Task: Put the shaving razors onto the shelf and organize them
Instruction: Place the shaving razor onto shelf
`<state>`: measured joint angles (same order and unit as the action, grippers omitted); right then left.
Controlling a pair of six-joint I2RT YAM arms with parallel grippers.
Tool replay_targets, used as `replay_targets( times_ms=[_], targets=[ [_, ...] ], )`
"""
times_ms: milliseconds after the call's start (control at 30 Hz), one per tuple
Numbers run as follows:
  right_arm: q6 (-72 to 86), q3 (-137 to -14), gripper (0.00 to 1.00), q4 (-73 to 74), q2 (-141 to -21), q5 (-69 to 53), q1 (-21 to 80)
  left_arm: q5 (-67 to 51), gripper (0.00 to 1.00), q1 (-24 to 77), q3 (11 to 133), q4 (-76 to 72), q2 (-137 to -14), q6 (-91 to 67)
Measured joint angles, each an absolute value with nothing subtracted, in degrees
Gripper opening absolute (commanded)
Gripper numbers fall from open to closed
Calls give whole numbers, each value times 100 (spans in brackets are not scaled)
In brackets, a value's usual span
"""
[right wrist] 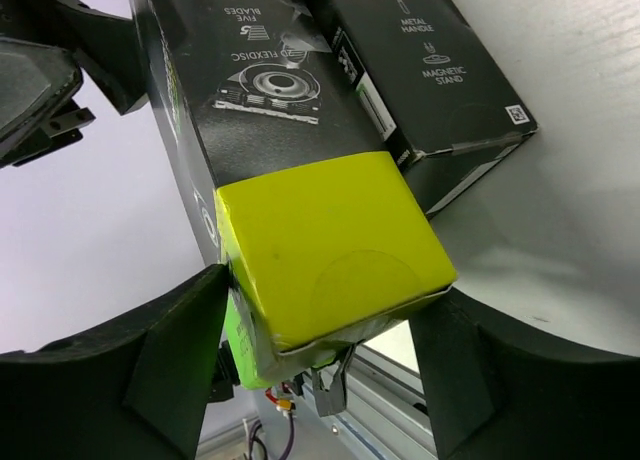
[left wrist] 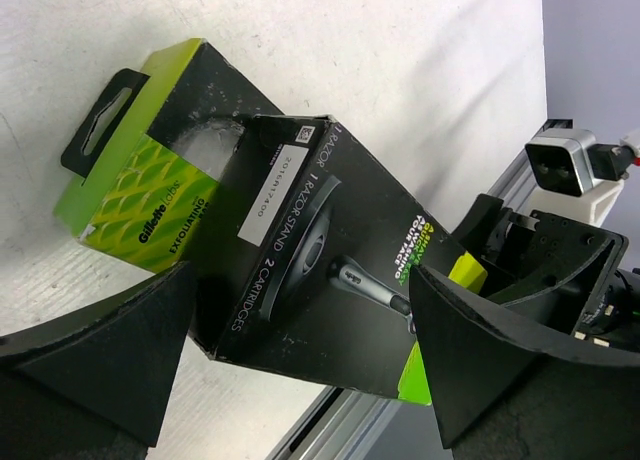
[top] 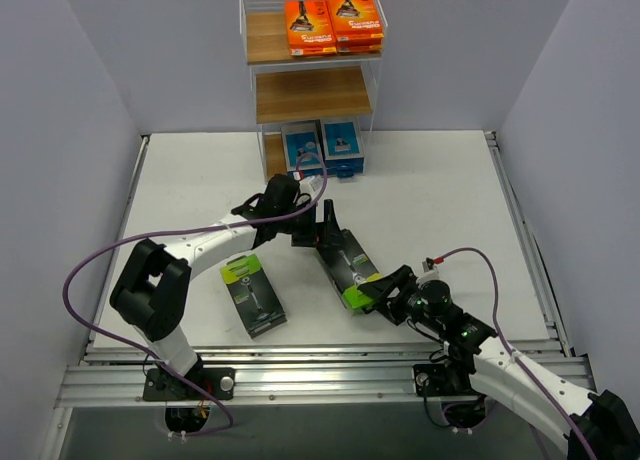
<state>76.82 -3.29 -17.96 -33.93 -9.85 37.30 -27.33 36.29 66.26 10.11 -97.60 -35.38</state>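
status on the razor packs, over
Left gripper open at far end of two overlapping black-and-lime razor packs. Right gripper: jaws around upper pack lime end, grip unconfirmed. Third pack loose on table. Left arm between packs and shelf.

Shelf (top: 312, 80) stands at the table's (top: 450, 210) far edge. Stacked packs (top: 334, 25) sit on its top tier and two packs (top: 322, 148) on its bottom tier. Overlapping packs (top: 345, 260) lie before it, a lone pack (top: 253, 295) front-left.

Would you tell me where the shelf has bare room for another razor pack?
The middle board is wholly bare. The top board is free left of the orange packs, up to the wire rail. The bottom tier is crowded by the blue-and-white packs, with only a strip at their left.
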Motion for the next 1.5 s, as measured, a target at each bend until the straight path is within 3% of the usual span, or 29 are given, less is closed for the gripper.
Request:
replay_targets(
  times_ms=[167, 300, 400, 600, 800, 1033, 1233, 1500],
  targets=[
    [7686, -340, 49, -1647, -3089, -897, 3760, -2672, 95, 3623, 6626, 1011, -9760, -3529],
    [7651, -447, 30, -958, -2161, -648, 3765, -2733, 95, 3647, 6626, 1046, -9760, -3542],
    [7655, -580, 23, -650, -1581, -502, 3765, -2753, 95, 3667, 6626, 1061, -9760, -3542],
    [7684, -615, 1, -609, -1599, -447, 3765, -2757, 95, 3667, 6635, 1129, -9760, -3527],
    [7660, -661, 0, -1131, -2265, -539, 3780, -2674, 95, 3422, 6648, 1310, -9649, -3411],
    [7548, -792, 0, -1531, -2838, -624, 3789, -2344, 96, 2460, 6667, 1514, -9041, -3277],
    [7328, -1210, 0, -1649, -3485, -698, 3787, -1083, 97, 1686, 6775, 2025, -8202, -2755],
    [7059, -1865, 0, -1809, -4410, -779, 3417, 287, 94, 1540, 6816, 2178, -7395, -2414]
  ],
)
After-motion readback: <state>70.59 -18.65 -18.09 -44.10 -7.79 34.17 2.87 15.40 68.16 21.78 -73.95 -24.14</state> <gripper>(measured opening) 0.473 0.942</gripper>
